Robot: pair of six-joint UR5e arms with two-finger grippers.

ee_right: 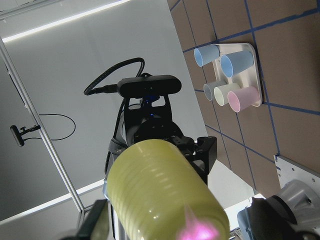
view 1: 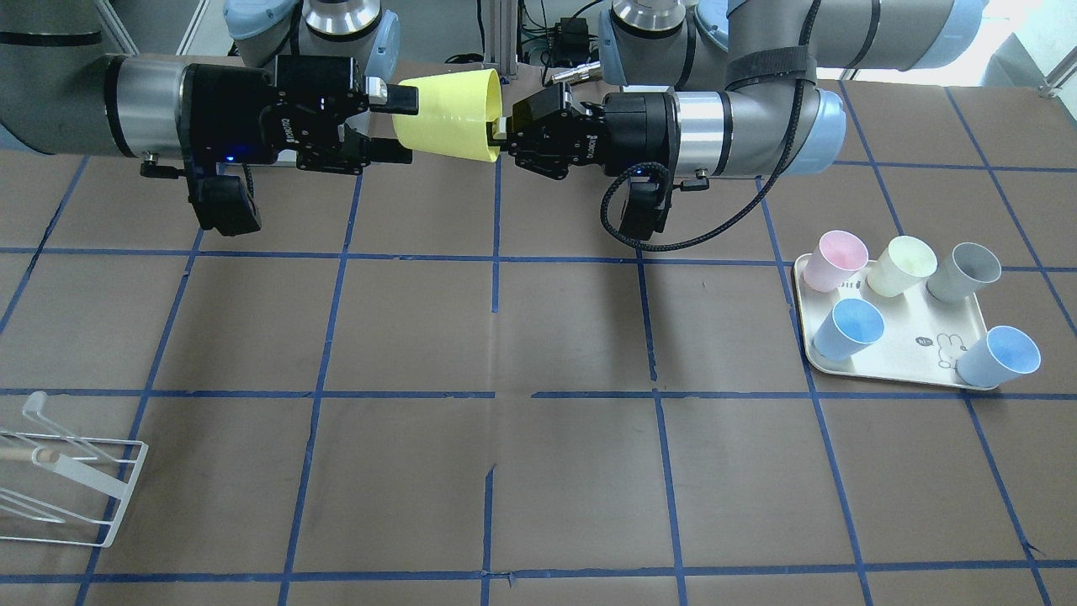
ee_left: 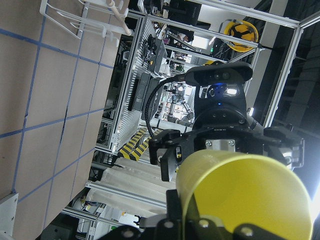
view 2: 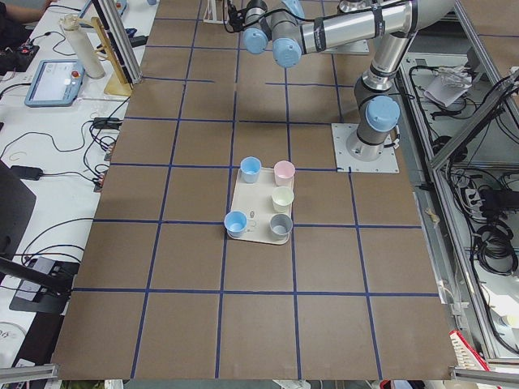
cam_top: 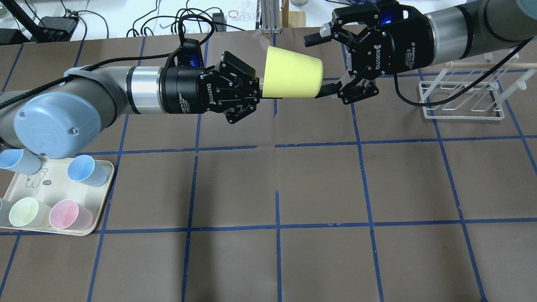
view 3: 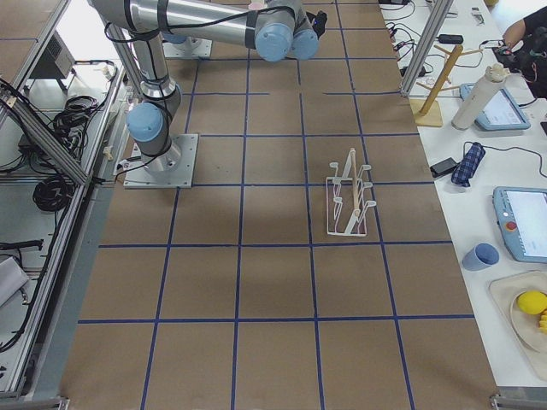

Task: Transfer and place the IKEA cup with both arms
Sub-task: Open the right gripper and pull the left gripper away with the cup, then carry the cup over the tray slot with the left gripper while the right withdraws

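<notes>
**Materials and shapes**

- The lime-yellow cup (cam_top: 291, 72) is a smooth plastic tumbler, tapered, with no handle. The right wrist view shows faint rings running round its wall.
- The tabletop (cam_top: 319, 184) is covered in matte brown paper and divided into squares by blue tape lines.
- A cream tray (cam_top: 54, 189) with rounded corners lies flat on the robot's left side. It carries five pastel cups (cam_top: 86, 170), all standing upright: two blue, one pink, one pale yellow and one grey.
- A white wire rack (cam_top: 461, 98) with a wooden rod stands on the robot's right side.

**Position of the lime-yellow cup**

- The cup is in the air above the far middle of the tabletop, well apart from both tray and rack.
- It lies on its side. The wide mouth points toward the robot's left and the narrow base toward its right.

**Gripper states**

- The left gripper (cam_top: 257, 89) is closed on the cup's rim. It pinches the wall at the mouth between its two black fingers and carries the cup.
- The right gripper (cam_top: 311, 68) is spread wide. One finger sits on each side of the narrow base end.
- In the overhead view the far finger stands clear of the wall, while the near finger lies just beside it. Whether that near finger touches the plastic cannot be told.
- The two grippers face each other along the cup's axis.
</notes>
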